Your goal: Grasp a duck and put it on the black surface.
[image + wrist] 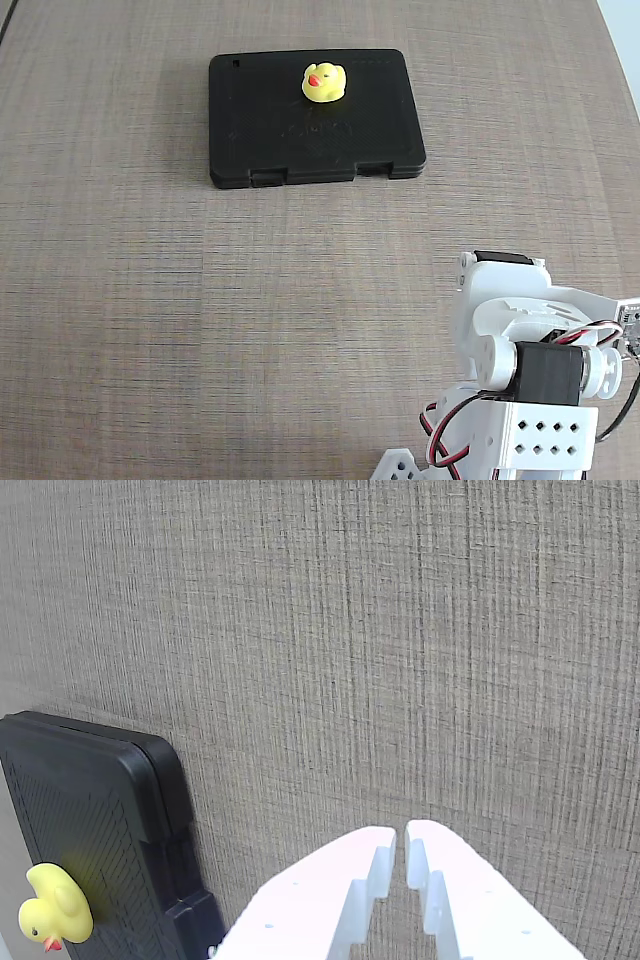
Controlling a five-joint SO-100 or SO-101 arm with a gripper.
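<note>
Case [300,140] logo unreadable; duck [324,83] sits on it, well apart from the empty, nearly closed pincer [398,852].

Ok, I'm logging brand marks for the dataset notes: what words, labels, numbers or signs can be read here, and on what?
Nothing here can be read.
Black case: a faint embossed logo near the middle of the lid in the fixed view, too faint to read.
Duck: no text.
Gripper, white arm parts and black servo: no label shows.
Wood-grain table: no markings.
</note>
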